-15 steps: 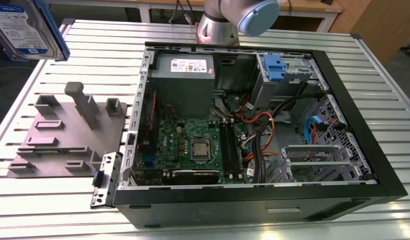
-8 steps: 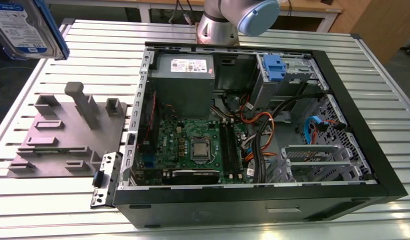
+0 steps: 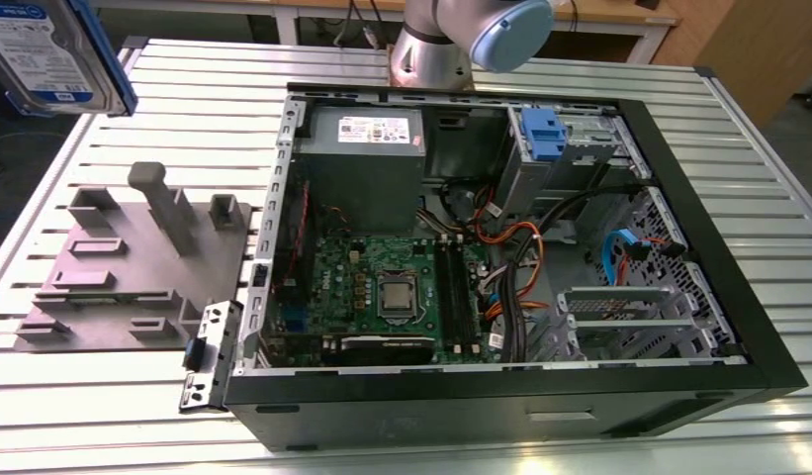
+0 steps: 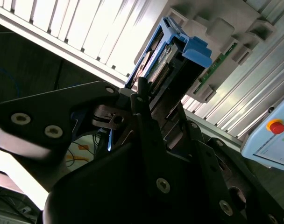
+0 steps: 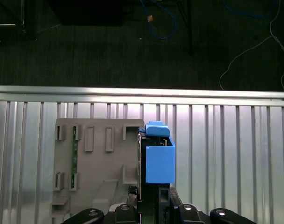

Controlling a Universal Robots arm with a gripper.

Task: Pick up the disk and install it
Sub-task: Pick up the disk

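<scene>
exterior, disk: one disk (image 3: 37, 54), held up at the top corner on the exterior view's left. Label faces the camera, and it is off the counter (image 3: 749, 114).
exterior, case: one open case (image 3: 511, 386) flat on the counter, well apart from the disk toward the exterior view's right. One blue clip (image 3: 543, 134) sits inside at the far wall.
exterior, fixture: one grey fixture (image 3: 129, 257) just beside the case, on the disk's side.
exterior, arm: one arm (image 3: 472, 35), behind the case.
second wrist, gripper: gripper (image 4: 146, 100) pinched on the disk (image 4: 179, 65) at its near end. The long axis runs straight out from the fingers, away from the wrist.
second wrist, background: fixture (image 4: 221, 28) beyond the disk; one pendant (image 4: 273, 135) with a red button.
first wrist, disk: disk (image 5: 159, 161) is edge-on with the blue rail showing, sticking out of the gripper (image 5: 153, 207). It hangs over the fixture (image 5: 93, 163) and the counter (image 5: 226, 154).
status: pick looks done; disk is not in the case.
</scene>
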